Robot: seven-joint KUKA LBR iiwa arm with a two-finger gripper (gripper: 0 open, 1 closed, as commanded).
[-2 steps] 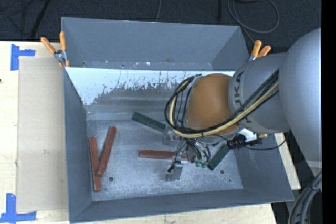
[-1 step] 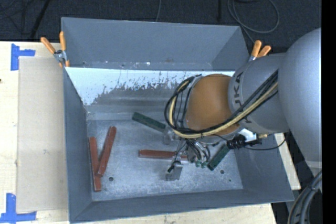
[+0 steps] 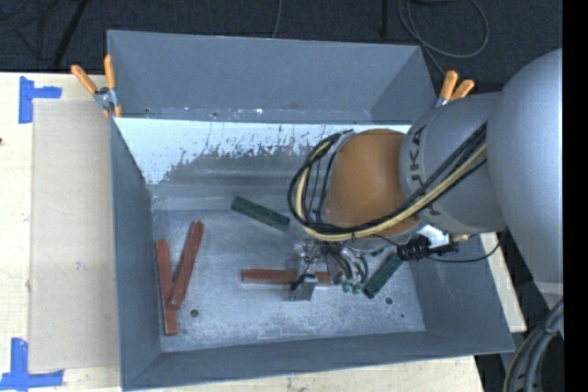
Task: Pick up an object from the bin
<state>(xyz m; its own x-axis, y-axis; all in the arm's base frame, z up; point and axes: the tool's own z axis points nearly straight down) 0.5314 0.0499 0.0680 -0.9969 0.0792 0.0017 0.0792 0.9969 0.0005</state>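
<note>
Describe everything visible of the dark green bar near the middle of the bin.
The dark green bar is a short, straight, flat stick with squared ends; its material I cannot tell. It lies flat on the bin's grey floor, slanting from upper left to lower right, near the foot of the back wall. No other stick touches it. Its right end meets the arm's black cables in the view; whether they touch is unclear. The end effector stands nearer the front, away from it.
</note>
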